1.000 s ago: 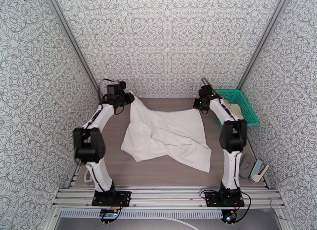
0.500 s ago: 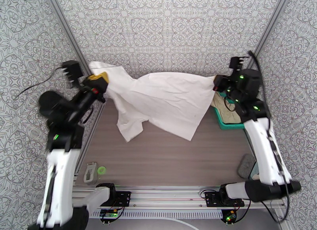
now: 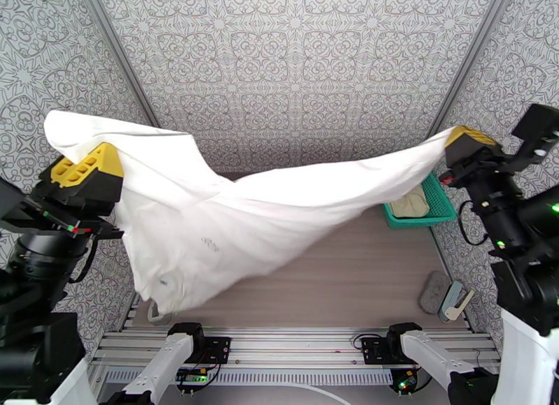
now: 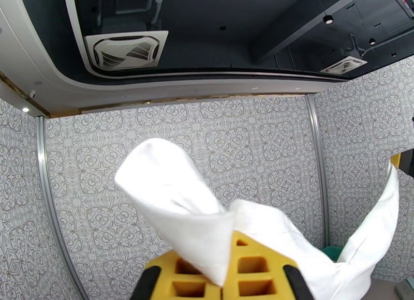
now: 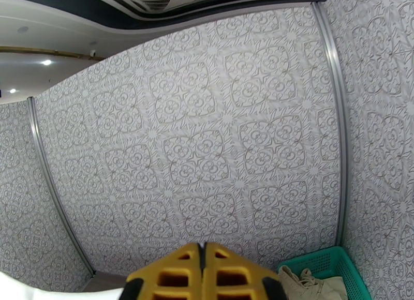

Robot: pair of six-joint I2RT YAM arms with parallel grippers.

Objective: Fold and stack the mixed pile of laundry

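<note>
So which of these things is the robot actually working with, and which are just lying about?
Part of the job:
T-shirt, stretched in the air between the left gripper and right gripper, both shut on it

Just lying about:
shorts, lying in the basket
basket itself
grey pad and white gadget, off to the right
</note>
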